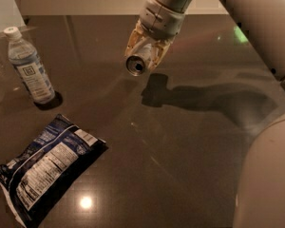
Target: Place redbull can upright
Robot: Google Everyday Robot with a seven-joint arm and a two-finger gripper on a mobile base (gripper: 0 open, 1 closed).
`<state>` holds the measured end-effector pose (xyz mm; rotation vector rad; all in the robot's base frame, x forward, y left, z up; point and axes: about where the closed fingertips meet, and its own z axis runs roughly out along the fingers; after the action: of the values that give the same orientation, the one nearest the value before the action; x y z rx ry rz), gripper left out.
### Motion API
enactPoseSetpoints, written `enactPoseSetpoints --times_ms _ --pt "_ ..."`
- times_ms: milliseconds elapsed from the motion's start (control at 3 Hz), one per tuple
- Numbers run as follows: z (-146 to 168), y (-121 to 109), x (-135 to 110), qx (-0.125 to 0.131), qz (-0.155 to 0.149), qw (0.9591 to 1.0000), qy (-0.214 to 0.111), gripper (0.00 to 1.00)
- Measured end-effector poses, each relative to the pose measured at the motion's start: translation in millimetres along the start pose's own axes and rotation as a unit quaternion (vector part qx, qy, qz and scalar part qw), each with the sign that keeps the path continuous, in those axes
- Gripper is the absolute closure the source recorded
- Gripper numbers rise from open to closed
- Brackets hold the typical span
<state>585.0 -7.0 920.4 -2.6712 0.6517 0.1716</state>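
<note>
My gripper [141, 56] hangs over the middle back of the dark table [180, 165], lifted clear of the surface. It is shut on the redbull can [136, 64]. The can lies tilted between the fingers, with one shiny silver end facing the camera. Most of its body is hidden by the fingers. The shadow of the gripper and can falls on the table just to the right and below.
A clear plastic water bottle [29, 65] with a white cap stands upright at the back left. A dark blue chip bag [42, 167] lies flat at the front left. My arm crosses the upper right and its body fills the right edge.
</note>
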Motion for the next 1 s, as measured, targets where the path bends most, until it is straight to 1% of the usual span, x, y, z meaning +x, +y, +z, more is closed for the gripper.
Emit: enactPoseSetpoints --times_ms 333,667,1000 --pt "-13.6 -5.7 -15.0 0.027 0.092 0.9946 -0.039 1.0" --pt "-21.1 -5.0 -26.3 0.039 0.189 0.9784 -0.074 1.0" --pt "-31.2 1.9 -36.6 0.051 0.295 0.9472 -0.113 1.0"
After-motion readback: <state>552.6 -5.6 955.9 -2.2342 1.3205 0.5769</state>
